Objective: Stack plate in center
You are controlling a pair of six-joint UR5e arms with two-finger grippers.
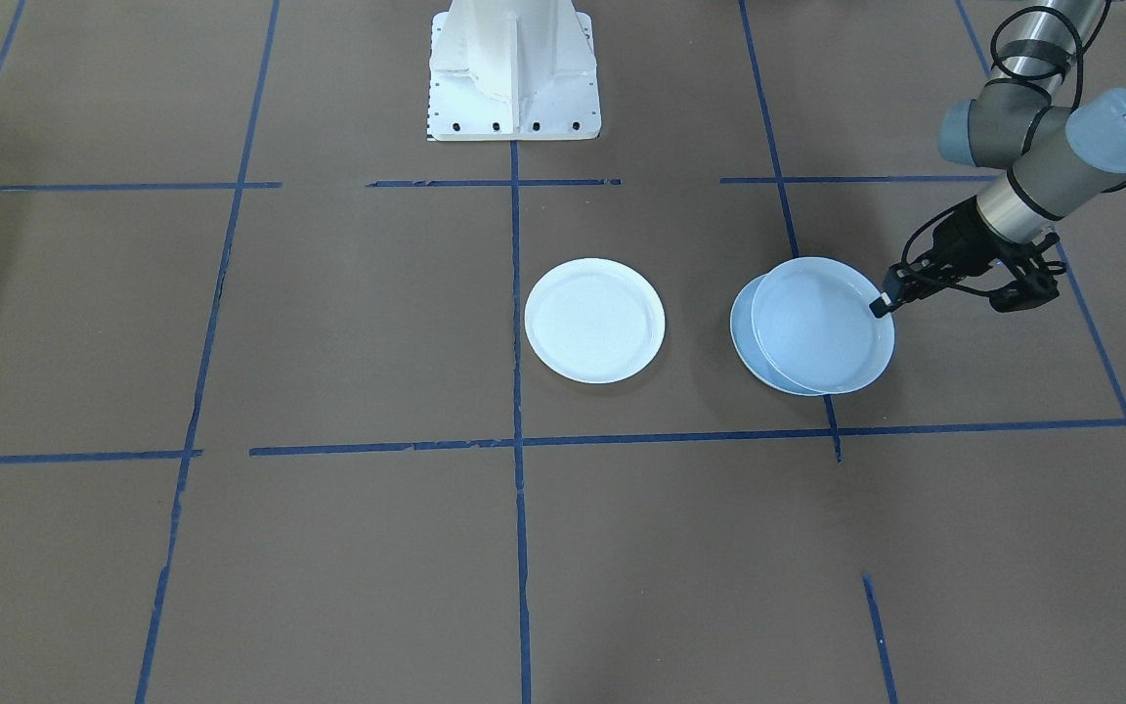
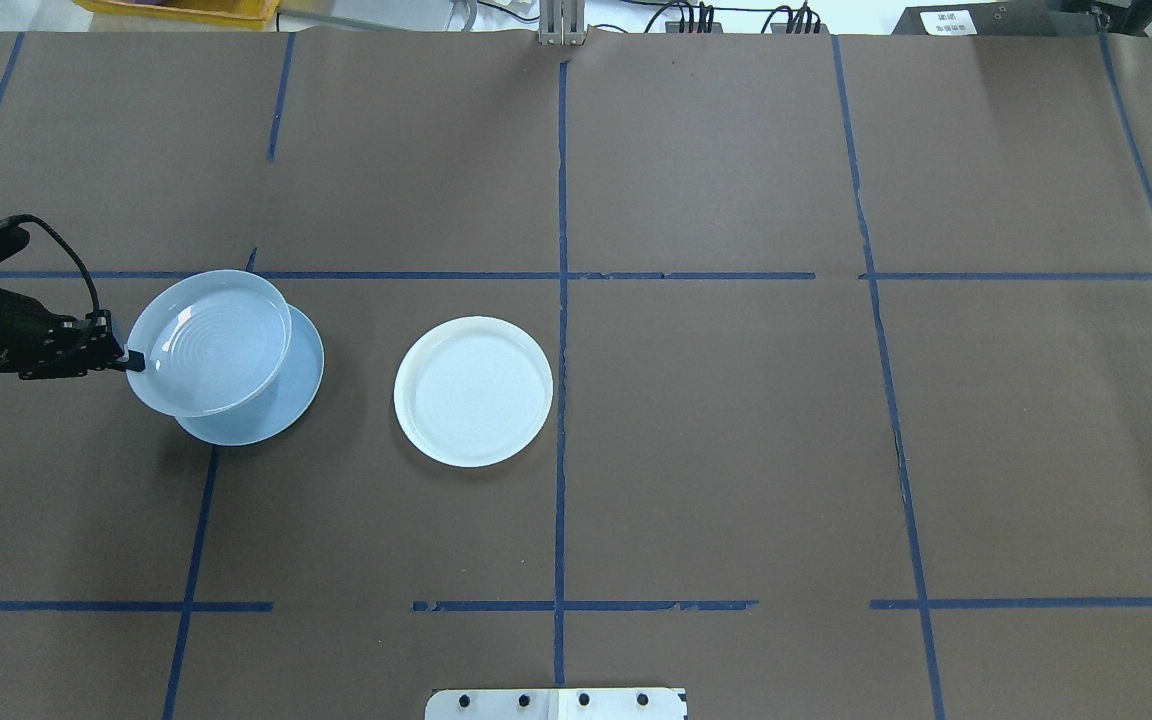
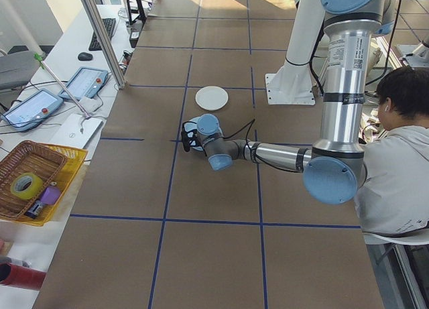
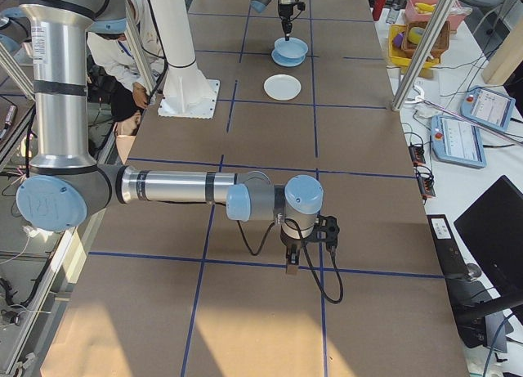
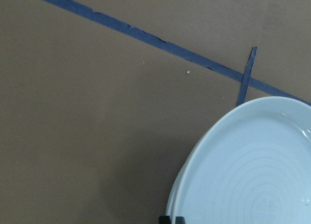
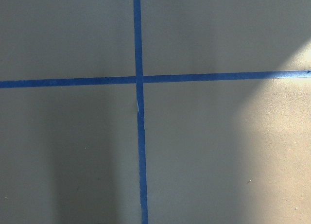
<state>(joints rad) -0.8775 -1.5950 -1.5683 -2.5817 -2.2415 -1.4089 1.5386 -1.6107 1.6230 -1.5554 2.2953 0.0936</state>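
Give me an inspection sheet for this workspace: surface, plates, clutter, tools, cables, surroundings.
Surface: brown paper table with a blue tape grid.
Job's things: pale blue plate held by its rim, overlapping a blue plate beneath; white plate apart, near the middle.
Clutter: nothing seen.
Tools: left tool shut on pale blue plate; right tool over bare table, state cannot tell.
Cables: black cable looped at left wrist.
Surroundings: seated person, basket, pendants beside the table.

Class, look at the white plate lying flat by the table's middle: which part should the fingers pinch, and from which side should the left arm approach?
Probably the raised rim of the white plate, on its edge nearest the left gripper. It lies flat and shallow, so only the rim offers a thin lip; the left gripper already pinches the pale blue plate that way.
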